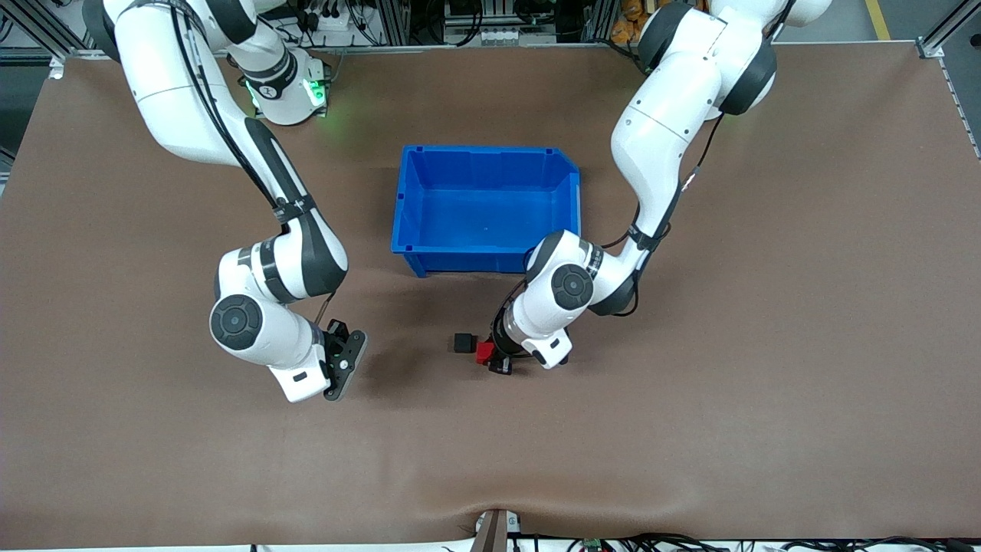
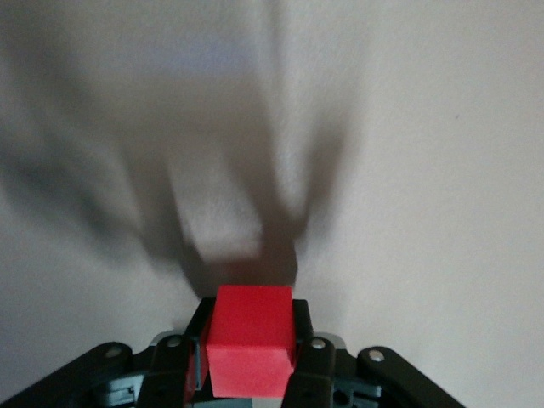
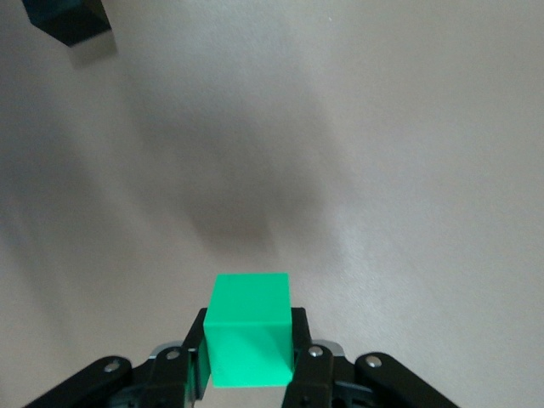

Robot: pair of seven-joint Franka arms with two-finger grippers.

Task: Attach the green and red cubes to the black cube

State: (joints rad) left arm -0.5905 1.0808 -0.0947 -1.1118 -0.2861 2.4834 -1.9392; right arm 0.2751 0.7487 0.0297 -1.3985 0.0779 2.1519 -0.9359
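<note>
My left gripper point(image 1: 490, 356) is shut on the red cube point(image 1: 484, 353), low over the table just beside the black cube point(image 1: 463, 342), with a small gap between them. In the left wrist view the red cube point(image 2: 251, 348) sits between the fingers point(image 2: 308, 340), and the black cube is out of view. My right gripper point(image 1: 346, 360) hangs over the table toward the right arm's end. The front view hides the green cube. In the right wrist view the gripper point(image 3: 249, 340) is shut on the green cube point(image 3: 249, 327), and the black cube point(image 3: 72, 21) lies well apart from it.
An empty blue bin point(image 1: 490, 150) stands on the brown table, farther from the front camera than the cubes. The left arm's wrist is near the bin's corner. Bare table surrounds the right gripper.
</note>
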